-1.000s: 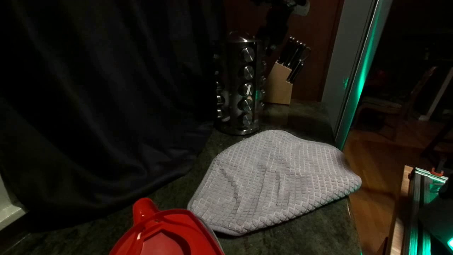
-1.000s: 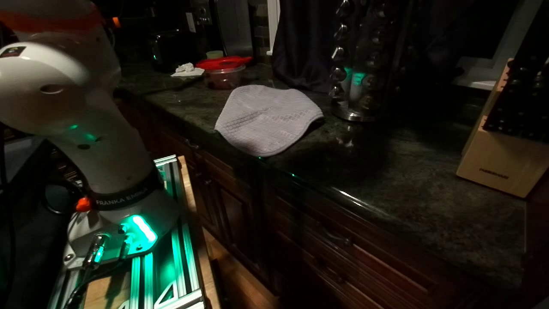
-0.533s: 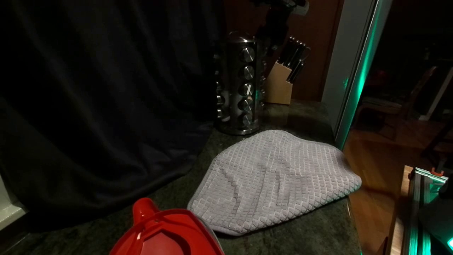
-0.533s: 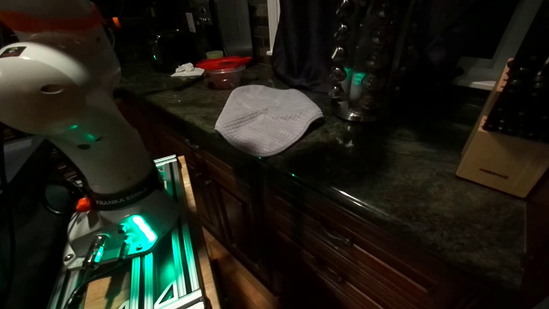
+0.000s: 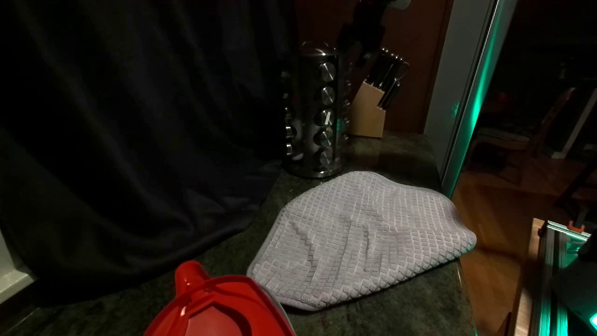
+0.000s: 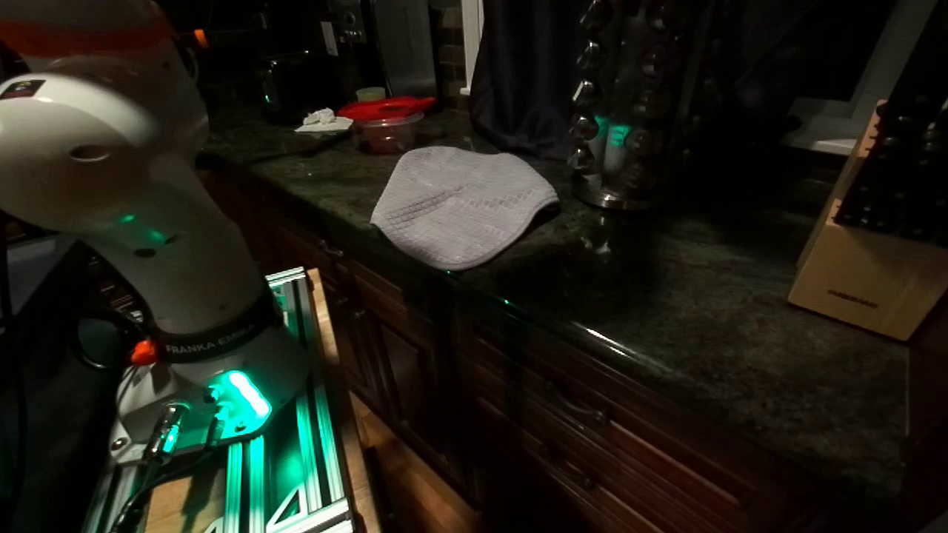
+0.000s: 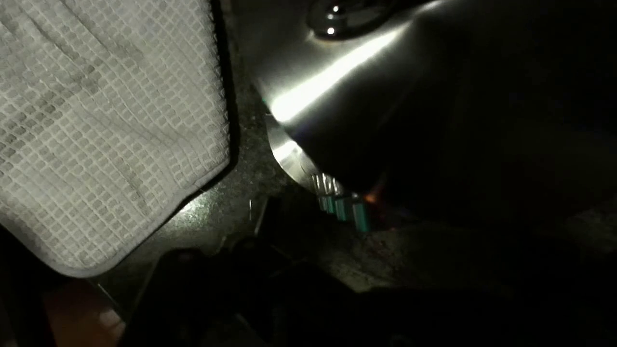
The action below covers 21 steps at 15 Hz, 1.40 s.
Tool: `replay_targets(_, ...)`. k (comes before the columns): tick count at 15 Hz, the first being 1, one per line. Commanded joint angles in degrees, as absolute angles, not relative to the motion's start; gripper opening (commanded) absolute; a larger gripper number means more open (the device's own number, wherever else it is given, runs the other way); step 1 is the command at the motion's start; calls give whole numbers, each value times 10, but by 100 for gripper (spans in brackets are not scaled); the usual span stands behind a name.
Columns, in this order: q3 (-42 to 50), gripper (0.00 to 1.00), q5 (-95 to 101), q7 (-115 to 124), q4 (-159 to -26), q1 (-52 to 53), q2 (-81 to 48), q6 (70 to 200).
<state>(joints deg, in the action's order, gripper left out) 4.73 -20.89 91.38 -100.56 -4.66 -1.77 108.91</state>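
1. In an exterior view, the tool (image 5: 357,51) hangs black in the upper centre, nearest the spice rack (image 5: 308,102), which stands upright mid-frame. It's too dark for me to tell whether its jaws are parted or closed, or touch anything. The rack's broad round foot (image 5: 313,173) presumably keeps it steady. To its right, a pale wooden knife block (image 5: 367,112) slants, probably so its knives (image 5: 391,81) draw easily.

2. In an exterior view, the white arm (image 6: 178,192) fills the left, its tool out of sight; the rack stands upper right of centre. Mid-frame, a grey cloth (image 6: 459,207) lies loosely spread, its rounded edge reaching the rim of the mottled, stone-like bench (image 6: 703,311). Above it in the frame, a red lid (image 6: 385,109) sits over a clear, plastic-looking tub (image 6: 386,137).

3. In the wrist view, the rack's top is a brushed-metal slope with a polished loop (image 7: 331,31) at upper centre, I'd guess for lifting. The cloth at left is waffle-textured; the tool is a murky silhouette along the bottom.
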Motion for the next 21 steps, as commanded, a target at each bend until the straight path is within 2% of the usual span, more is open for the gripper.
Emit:
replay_targets(1, 42, 100, -175, 889, -1009, -40, -12, 1102)
replay_targets(10, 50, 100, -256, 835, -1011, -52, -31, 1126)
replay_targets(21, 74, 100, -380, 691, -956, -91, -97, 997)
